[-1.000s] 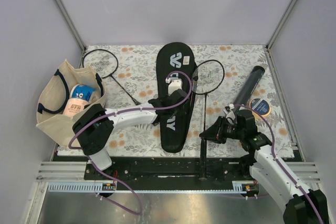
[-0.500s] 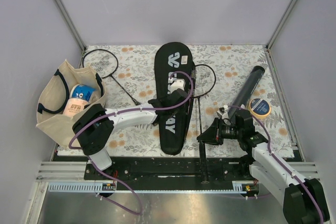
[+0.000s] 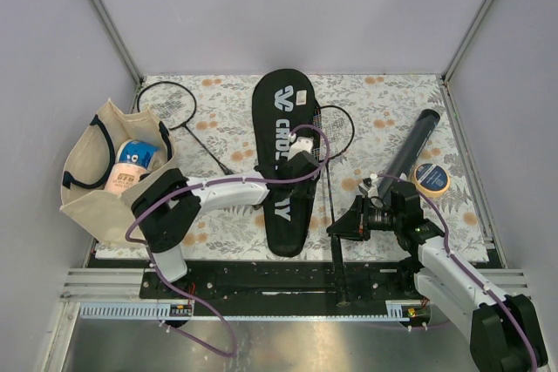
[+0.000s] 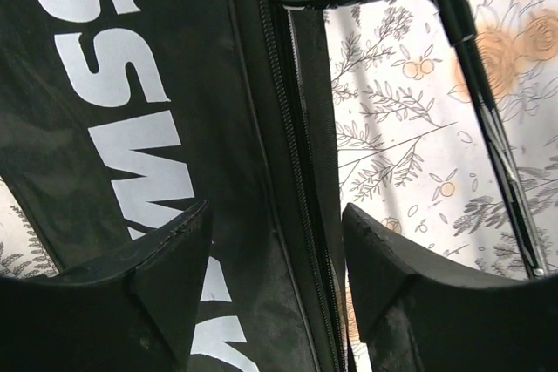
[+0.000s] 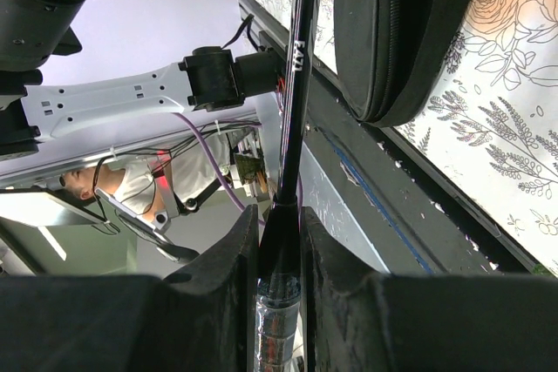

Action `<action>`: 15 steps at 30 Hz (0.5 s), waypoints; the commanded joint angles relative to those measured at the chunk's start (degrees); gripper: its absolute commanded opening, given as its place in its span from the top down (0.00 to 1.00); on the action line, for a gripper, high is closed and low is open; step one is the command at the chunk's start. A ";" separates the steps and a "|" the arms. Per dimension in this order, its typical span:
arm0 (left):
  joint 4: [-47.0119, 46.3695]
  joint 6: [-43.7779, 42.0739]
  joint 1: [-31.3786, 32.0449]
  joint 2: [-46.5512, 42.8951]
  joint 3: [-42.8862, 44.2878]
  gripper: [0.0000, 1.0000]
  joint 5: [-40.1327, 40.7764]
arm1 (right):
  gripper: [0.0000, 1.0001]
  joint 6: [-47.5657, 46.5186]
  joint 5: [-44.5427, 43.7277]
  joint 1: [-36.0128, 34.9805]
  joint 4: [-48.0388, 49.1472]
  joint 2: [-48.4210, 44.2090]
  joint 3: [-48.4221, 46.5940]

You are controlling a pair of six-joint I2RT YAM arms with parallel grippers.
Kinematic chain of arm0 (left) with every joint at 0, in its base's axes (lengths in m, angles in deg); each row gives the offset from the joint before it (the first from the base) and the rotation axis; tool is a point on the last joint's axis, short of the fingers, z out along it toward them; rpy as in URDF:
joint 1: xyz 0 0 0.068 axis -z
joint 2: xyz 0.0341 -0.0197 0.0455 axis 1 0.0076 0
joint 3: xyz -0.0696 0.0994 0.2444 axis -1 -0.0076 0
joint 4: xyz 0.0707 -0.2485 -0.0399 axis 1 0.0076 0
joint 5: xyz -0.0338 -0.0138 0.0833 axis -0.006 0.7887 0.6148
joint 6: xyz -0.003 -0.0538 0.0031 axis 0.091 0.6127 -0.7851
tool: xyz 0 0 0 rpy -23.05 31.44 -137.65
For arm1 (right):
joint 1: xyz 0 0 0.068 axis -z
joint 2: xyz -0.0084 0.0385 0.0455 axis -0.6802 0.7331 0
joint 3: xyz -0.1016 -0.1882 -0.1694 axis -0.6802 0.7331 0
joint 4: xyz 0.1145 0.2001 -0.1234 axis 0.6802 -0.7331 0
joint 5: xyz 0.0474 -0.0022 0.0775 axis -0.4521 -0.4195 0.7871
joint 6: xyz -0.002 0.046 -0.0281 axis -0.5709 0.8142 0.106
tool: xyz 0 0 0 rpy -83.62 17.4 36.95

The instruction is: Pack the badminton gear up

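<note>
one racquet point(image 3: 336, 137) head lies tucked under the cover point(image 3: 281, 128) at its three o'clock edge; left gripper point(image 4: 277, 215) gapes wide there, right gripper point(image 5: 277, 215) clamps the racquet's handle.

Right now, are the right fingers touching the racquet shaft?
Touching. The right wrist view shows both right fingers pressed against the racquet shaft, one on either side, with no gap showing.
</note>
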State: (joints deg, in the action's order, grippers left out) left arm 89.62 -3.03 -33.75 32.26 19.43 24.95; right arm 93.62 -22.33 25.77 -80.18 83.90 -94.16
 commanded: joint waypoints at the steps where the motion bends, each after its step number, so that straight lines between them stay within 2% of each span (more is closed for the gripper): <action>1: 2.00 -1.27 1.05 2.18 3.69 0.36 4.79 | 1.00 -2.36 2.43 0.03 5.64 0.05 0.04; 5: 3.40 -1.27 1.23 4.64 5.36 0.37 6.37 | 1.00 -2.36 2.25 0.03 5.90 0.13 0.04; 8: 3.76 -1.35 1.49 5.70 5.89 0.46 6.82 | 1.00 -2.36 2.43 0.03 6.25 0.48 0.04; 15: 5.07 -2.32 1.58 3.78 5.45 0.90 7.08 | 1.00 -2.44 2.43 0.03 6.79 1.19 0.21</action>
State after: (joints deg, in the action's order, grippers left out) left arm 94.41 -4.47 -32.44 37.77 22.86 30.02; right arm 93.62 -22.11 25.77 -78.87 85.13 -93.73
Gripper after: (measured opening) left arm 0.179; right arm 0.256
